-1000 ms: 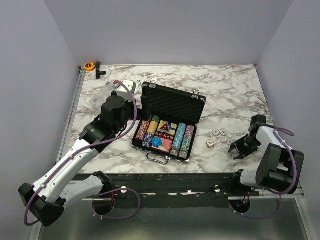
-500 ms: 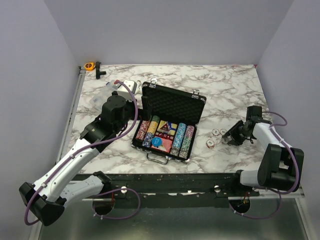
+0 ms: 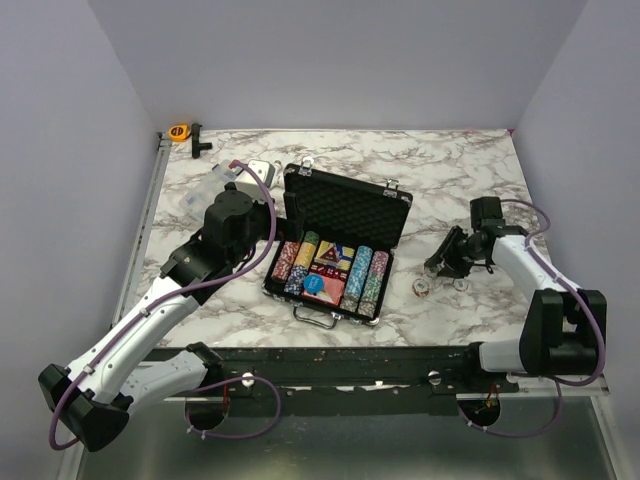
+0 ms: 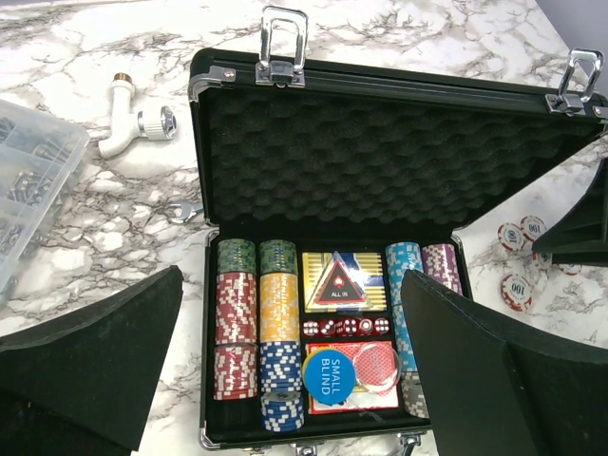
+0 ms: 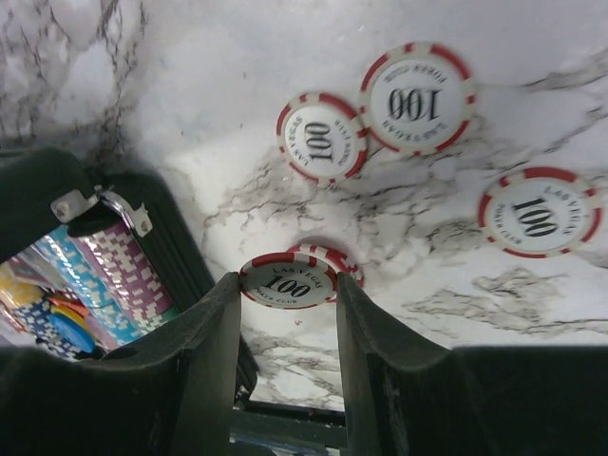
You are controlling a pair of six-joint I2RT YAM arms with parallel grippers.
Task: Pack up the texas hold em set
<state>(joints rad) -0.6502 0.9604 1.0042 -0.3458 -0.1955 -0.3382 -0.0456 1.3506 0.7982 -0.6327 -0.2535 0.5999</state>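
Observation:
The black silver-trimmed briefcase [image 3: 345, 215] [image 4: 380, 152] lies open in the middle of the table, lid up. Its tray holds rows of multicoloured poker chips [image 4: 237, 323], a blue disc [image 4: 330, 373] on the red card deck [image 4: 353, 402], and red dice [image 4: 347, 327]. My left gripper [image 4: 294, 370] hangs open above the tray with nothing in it. To the right of the case [image 5: 142, 247], my right gripper [image 5: 287, 294] [image 3: 440, 263] is shut on a red-and-white 100 chip [image 5: 287, 280], just over another chip [image 5: 340, 258]. Three loose chips [image 5: 323, 138] lie beyond.
A clear plastic compartment box [image 4: 28, 180] [image 3: 205, 185] and a white pipe fitting [image 4: 128, 123] sit left of the case. A small wrench [image 4: 187, 211] lies by the lid hinge. An orange tape measure [image 3: 179, 131] rests in the far left corner.
My right gripper has swung from the right part of the table a little leftward and away from the front edge, to the loose chips beside the case. The left arm has not moved.

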